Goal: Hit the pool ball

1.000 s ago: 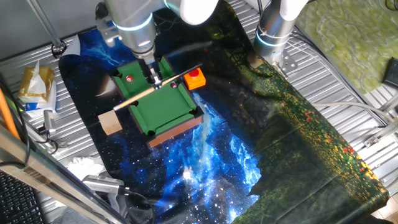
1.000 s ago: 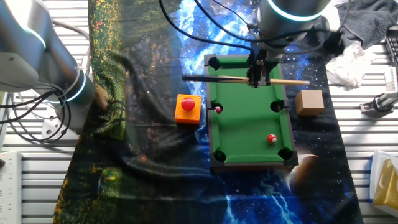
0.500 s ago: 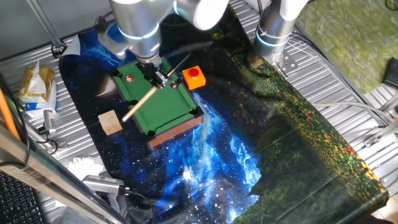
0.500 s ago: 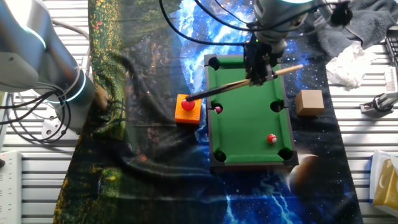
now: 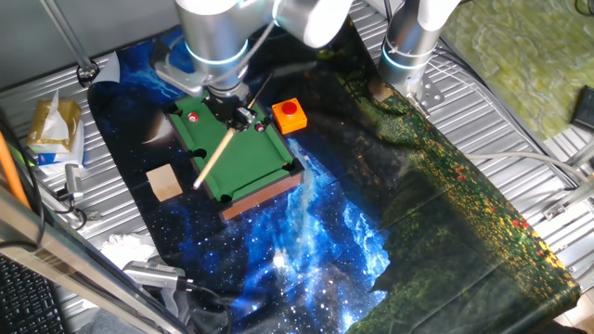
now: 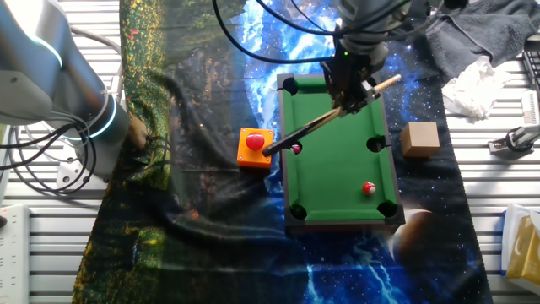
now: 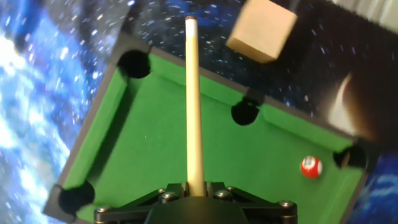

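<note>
Ball [image 7: 311, 167]: tiny, glossy red, whitish spot, sitting on the green table [image 6: 337, 169] near a corner pocket. Gripper [image 6: 348, 91] clamped on the cue [image 7: 194, 99], well clear of it.

A galaxy-print cloth [image 5: 306, 223] covers the ribbed metal counter [image 5: 520, 139]; grey fabric [image 6: 498, 25] lies crumpled at one corner.
</note>
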{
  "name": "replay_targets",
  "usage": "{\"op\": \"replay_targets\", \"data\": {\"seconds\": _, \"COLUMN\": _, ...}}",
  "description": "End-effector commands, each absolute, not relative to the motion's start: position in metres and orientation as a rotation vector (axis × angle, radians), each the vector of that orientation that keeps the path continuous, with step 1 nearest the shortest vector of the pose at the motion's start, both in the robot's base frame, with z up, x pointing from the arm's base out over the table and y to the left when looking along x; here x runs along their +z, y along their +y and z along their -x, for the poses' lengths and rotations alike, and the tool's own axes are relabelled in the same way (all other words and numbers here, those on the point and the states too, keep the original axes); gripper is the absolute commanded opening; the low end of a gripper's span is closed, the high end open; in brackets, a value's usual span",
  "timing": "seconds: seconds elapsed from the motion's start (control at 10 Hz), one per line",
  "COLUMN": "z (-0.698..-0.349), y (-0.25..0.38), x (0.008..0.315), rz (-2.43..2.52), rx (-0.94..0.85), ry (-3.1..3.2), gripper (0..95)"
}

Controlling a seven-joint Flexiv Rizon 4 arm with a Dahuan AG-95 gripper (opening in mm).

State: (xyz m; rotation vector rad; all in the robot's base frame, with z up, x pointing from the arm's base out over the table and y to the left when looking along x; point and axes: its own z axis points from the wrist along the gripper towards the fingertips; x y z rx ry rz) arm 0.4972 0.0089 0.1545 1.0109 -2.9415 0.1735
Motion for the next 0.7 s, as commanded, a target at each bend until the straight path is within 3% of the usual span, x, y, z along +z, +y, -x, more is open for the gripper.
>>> {"op": "replay_targets", "data": {"seconds": 0.1, "z": -0.4976, "y": 0.0088, "x": 0.1541, "rz": -1.117, "rx": 0.192, "ry": -2.91, "gripper": 0.0}}
{"op": "replay_targets", "data": {"seconds": 0.7, "z": -0.4976, "y": 0.0088, "x": 0.1541, "rz": -1.146, "rx": 0.193, "ry": -2.896, "gripper": 0.0}}
